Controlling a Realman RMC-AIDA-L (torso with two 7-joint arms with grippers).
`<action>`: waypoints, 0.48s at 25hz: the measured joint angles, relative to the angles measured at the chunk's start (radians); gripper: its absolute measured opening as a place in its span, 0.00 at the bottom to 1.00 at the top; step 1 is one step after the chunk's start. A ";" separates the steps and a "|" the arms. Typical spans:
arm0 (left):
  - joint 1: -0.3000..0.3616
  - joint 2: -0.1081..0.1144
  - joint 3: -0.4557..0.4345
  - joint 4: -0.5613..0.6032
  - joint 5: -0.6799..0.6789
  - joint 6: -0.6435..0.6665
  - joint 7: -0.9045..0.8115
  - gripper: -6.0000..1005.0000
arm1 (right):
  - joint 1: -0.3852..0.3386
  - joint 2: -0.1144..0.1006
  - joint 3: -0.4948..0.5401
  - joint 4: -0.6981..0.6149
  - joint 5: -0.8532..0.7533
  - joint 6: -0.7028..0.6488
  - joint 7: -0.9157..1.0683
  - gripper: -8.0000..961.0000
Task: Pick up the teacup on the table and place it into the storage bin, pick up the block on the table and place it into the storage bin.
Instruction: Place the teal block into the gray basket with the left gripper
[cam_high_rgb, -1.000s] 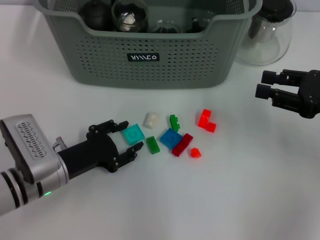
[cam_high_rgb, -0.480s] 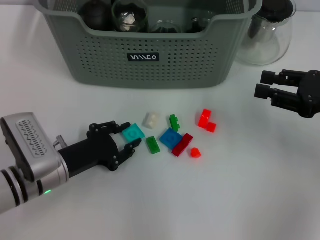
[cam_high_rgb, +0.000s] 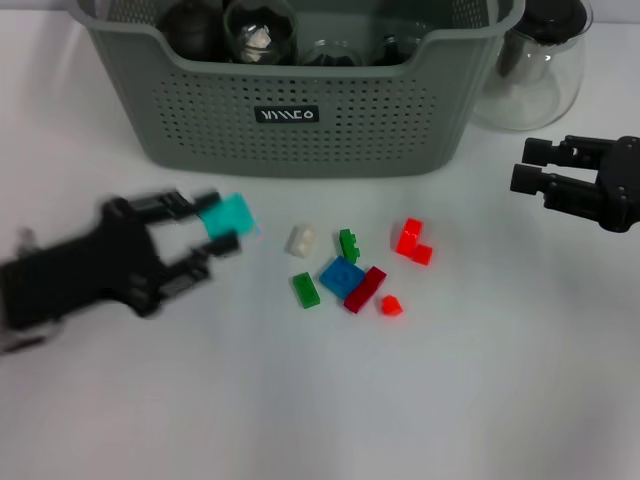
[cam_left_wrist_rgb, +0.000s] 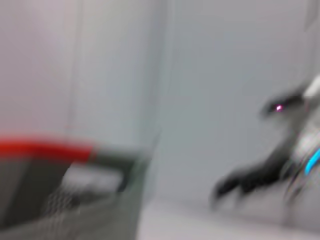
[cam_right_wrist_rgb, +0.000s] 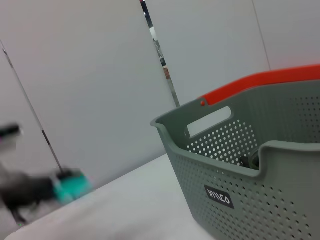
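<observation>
**Supervisor:** What did the left arm have at that moment?

**Me:** I had the left gripper (cam_high_rgb: 205, 232) clamped on the teal block (cam_high_rgb: 228, 215), which was pinched between the fingertips and lifted off the table (cam_high_rgb: 320, 400). The arm showed as a smear in the head view, so I'd only say the hold looked secure. The right wrist view showed the same block (cam_right_wrist_rgb: 71, 186) at the gripper tip, well short of the storage bin (cam_right_wrist_rgb: 250, 165).

**Supervisor:** Where was the bin relative to it?

**Me:** The storage bin (cam_high_rgb: 300, 110) sat at about one o'clock from the gripper, its front wall near. The block was below the rim, so I judged it needed more height before crossing over.

**Supervisor:** And the rest?

**Me:** The other blocks lay clustered at about three o'clock from the gripper: a white one (cam_high_rgb: 300, 240), two green (cam_high_rgb: 306, 290), a blue (cam_high_rgb: 340, 276), a dark red (cam_high_rgb: 366, 289) and bright red pieces (cam_high_rgb: 411, 240). Taking the outermost first kept the fingers from disturbing them.

**Supervisor:** The right arm?

**Me:** I kept the right gripper (cam_high_rgb: 528, 168) parked below the glass pitcher (cam_high_rgb: 535, 70), fingers apart, holding nothing.
</observation>
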 joint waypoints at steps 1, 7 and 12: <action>-0.009 0.009 -0.026 0.033 -0.019 0.085 -0.051 0.42 | 0.000 0.000 0.000 0.000 0.000 0.000 0.000 0.51; -0.150 0.040 -0.057 0.209 -0.218 0.149 -0.470 0.42 | 0.003 0.002 -0.002 -0.003 0.000 0.000 0.000 0.51; -0.341 0.113 0.047 0.345 -0.179 -0.125 -0.820 0.43 | 0.004 0.002 -0.005 -0.002 -0.001 -0.001 0.000 0.51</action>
